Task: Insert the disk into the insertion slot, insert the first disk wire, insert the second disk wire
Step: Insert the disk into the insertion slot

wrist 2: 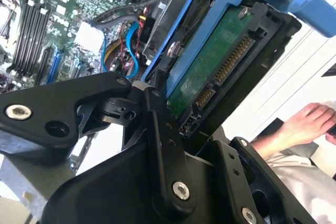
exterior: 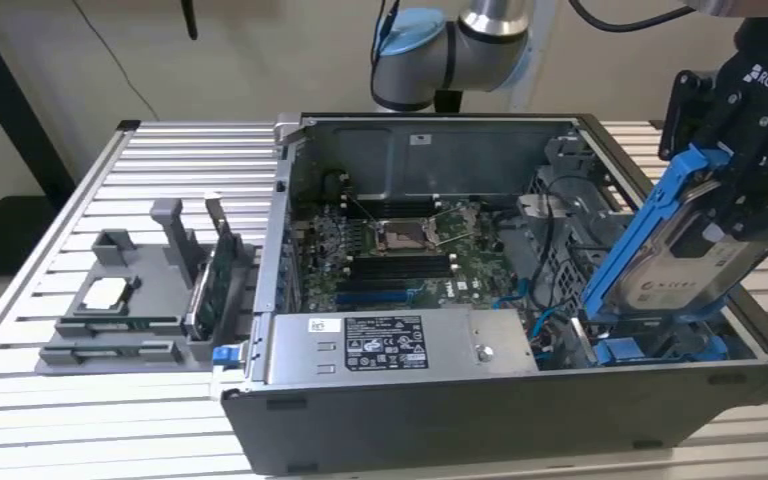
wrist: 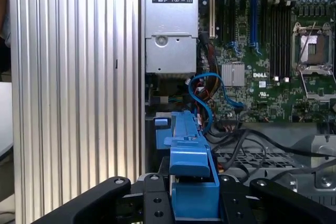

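Over the near corner of the open dark grey computer case [exterior: 491, 420], at the exterior view's right, the flat silver-grey disk with a white label in a bright blue plastic frame [exterior: 684, 255] is held steeply tilted, its top leaning out past the case wall. The black gripper [exterior: 731, 205] of the 1 arm is clamped on it, with 2 fingers [wrist 2: 157, 129] pressed against the frame's sides in the second wrist view. The disk's lower end is pointed down at the dark grey rectangular insertion slot [exterior: 624, 325]; whether it touches the rails cannot be told. The disk's green circuit side and bare connector edge are seen in the second wrist view. The case is carried on a slatted aluminium bench [exterior: 171, 160], near its right edge in the exterior view. Inside, a grey metal box with a black-and-white sticker [exterior: 398, 345] is set along the near wall, beside the green board [exterior: 411, 250]. Looped blue cables [wrist: 202, 98] are seen between board and slot. A grey plastic fixture [exterior: 131, 300] is placed toward the bench's left edge. A person's hand [wrist 2: 299, 124] is seen beyond the case.
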`<state>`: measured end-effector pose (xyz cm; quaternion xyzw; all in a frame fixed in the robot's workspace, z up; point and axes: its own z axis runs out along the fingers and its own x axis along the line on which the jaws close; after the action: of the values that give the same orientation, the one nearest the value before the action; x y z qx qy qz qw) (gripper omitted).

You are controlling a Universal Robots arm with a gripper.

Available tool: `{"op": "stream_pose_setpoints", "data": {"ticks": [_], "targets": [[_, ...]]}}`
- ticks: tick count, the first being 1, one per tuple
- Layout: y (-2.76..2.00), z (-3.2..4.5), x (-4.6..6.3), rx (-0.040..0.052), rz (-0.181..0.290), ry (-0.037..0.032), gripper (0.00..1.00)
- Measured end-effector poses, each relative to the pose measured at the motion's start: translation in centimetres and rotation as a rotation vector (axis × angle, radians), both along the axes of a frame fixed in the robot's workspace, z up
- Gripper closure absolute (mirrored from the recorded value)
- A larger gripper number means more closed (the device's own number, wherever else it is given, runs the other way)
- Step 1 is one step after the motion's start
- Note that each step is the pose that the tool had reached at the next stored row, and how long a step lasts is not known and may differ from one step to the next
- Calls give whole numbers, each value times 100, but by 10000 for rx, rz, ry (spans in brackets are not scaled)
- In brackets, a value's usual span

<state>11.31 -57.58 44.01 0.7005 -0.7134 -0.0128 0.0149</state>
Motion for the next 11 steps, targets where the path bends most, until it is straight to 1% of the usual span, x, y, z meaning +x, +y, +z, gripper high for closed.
{"op": "stream_pose_setpoints", "data": {"ticks": [5,11], "targets": [[0,-54,3,3,-1,0,67],[0,-138,46,1,0,0,67]]}}
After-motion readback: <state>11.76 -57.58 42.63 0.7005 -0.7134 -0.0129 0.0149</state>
